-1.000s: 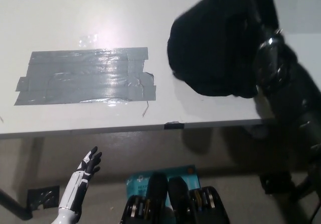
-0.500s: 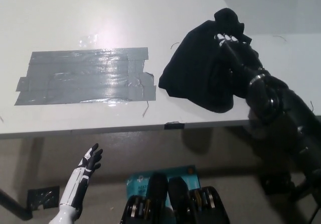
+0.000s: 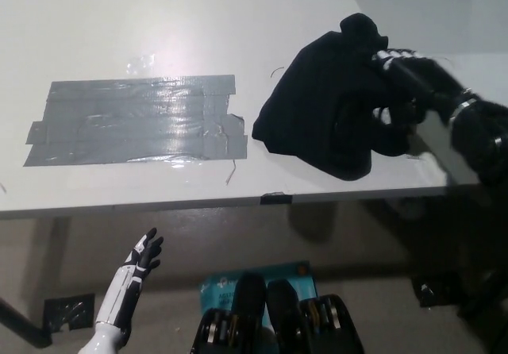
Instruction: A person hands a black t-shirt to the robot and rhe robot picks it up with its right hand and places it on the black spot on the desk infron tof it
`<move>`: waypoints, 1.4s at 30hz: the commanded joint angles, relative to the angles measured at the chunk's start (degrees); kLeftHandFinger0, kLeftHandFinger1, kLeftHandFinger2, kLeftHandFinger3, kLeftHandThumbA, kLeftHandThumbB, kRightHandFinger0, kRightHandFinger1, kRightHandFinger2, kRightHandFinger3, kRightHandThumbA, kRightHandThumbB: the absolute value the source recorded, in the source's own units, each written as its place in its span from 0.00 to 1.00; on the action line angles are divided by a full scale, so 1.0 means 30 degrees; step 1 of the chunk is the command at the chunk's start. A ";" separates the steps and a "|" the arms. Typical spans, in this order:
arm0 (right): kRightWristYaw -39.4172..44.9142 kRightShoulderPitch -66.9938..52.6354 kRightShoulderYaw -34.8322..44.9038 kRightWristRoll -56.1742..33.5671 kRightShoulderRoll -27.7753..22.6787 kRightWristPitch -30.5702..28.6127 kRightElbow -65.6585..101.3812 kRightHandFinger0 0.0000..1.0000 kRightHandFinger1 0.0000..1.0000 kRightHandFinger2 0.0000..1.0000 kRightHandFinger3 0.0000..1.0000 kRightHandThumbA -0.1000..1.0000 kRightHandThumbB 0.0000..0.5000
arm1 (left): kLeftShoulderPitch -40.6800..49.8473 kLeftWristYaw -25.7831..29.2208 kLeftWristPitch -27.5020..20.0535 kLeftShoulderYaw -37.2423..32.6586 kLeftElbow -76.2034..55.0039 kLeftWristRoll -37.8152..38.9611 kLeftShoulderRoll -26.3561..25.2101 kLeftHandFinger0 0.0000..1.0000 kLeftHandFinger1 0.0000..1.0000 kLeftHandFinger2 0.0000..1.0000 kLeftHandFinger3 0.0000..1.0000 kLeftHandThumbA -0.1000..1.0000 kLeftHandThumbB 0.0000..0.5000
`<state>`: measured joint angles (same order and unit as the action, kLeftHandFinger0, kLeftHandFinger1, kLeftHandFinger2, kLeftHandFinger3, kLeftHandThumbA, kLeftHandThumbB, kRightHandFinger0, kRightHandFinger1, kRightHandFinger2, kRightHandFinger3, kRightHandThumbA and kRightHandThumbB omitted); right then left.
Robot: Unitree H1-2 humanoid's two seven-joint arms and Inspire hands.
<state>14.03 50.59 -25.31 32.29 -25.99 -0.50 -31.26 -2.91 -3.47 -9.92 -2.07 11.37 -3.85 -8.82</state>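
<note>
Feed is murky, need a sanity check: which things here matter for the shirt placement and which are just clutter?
Job:
black t-shirt
right hand, on the shirt
grey tape patch
white desk

Clutter:
left hand, idle below the desk
teal packet on the floor

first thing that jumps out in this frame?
The black t-shirt, bunched in a heap on the white desk at right, with the black right robot hand at its edge. Next, the grey tape patch at left, bare. The white left robot hand rests below the desk edge, fingers spread.
</note>
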 commanded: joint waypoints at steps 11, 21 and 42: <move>0.8558 -0.2201 0.8114 -1.2704 -0.8948 0.8996 1.7899 1.00 1.00 1.00 1.00 0.72 1.00 | 0.0729 -0.0254 -0.0471 -0.0331 -0.1046 -0.0214 -0.0082 1.00 1.00 1.00 1.00 1.00 0.88; -0.1178 -0.9281 1.2635 -1.5870 -0.0875 0.7631 2.7196 1.00 1.00 1.00 1.00 1.00 0.72 | -0.0044 -0.0164 -0.0259 -0.0276 -0.1073 -0.0013 0.0152 1.00 1.00 1.00 1.00 1.00 0.96; 0.0202 -1.9841 0.9845 -1.3805 0.8642 0.0337 1.8654 1.00 1.00 1.00 1.00 1.00 0.29 | 0.1182 0.0089 -0.1280 -0.0664 -0.0144 -0.0409 0.0379 1.00 1.00 1.00 1.00 1.00 1.00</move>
<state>16.14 -8.91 3.90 -4.47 -0.96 6.21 28.65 0.49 -3.48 -10.51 -3.73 11.41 -4.34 -8.12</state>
